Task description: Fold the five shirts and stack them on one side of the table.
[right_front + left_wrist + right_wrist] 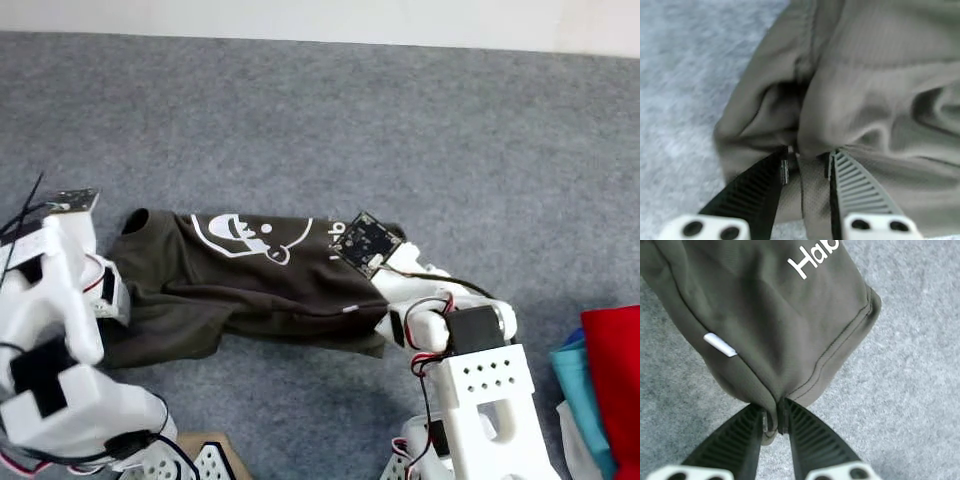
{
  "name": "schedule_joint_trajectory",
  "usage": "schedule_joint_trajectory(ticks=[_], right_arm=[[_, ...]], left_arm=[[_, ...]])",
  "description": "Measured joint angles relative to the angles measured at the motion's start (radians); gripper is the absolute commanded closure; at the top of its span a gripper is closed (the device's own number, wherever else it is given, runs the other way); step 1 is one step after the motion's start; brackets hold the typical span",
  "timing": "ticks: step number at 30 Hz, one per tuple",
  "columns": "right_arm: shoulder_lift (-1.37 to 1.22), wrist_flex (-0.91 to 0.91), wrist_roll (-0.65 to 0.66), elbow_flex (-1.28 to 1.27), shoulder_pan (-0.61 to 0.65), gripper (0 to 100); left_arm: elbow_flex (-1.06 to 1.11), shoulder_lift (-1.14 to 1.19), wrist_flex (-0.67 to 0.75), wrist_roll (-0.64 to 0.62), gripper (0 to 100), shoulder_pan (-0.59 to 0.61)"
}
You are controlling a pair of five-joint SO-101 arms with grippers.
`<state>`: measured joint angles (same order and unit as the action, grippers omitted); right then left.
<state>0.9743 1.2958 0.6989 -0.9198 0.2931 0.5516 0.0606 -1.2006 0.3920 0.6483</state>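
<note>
A dark olive shirt (260, 280) with a white print lies crumpled on the grey table (330, 120), left of centre. My left gripper (116, 298) sits at the shirt's left edge. In the left wrist view the left gripper (807, 160) is part open on a bunched fold of the shirt (875, 100). My right gripper (383, 318) is at the shirt's right end. Seen from the right wrist, the right gripper (775, 412) pinches the stitched hem corner of the shirt (765, 315), which hangs a little above the table.
At the right edge lies a pile of other shirts: a red one (615, 370) over a teal one (578, 375) and a white one (572, 430). A tan board (222, 450) shows at the front edge by the left arm's base.
</note>
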Motion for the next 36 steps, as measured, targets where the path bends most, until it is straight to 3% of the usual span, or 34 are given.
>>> schedule_joint_trajectory(ticks=[5, 9, 23, 36], right_arm=[[0.000, 0.005, 0.000, 0.000, 0.003, 99.2], [0.000, 0.020, 0.000, 0.000, 0.006, 99.2], [0.000, 0.025, 0.000, -0.051, 0.006, 99.2], [0.003, -0.109, -0.035, -0.081, 0.006, 99.2]], left_arm=[[-0.029, 0.040, -0.002, 0.003, 87, -0.034], [-0.034, 0.044, -0.002, 0.003, 100, -0.048], [-0.055, 0.044, -0.006, -0.037, 99, -0.101], [-0.402, 0.046, -0.255, -0.132, 99, -0.135]])
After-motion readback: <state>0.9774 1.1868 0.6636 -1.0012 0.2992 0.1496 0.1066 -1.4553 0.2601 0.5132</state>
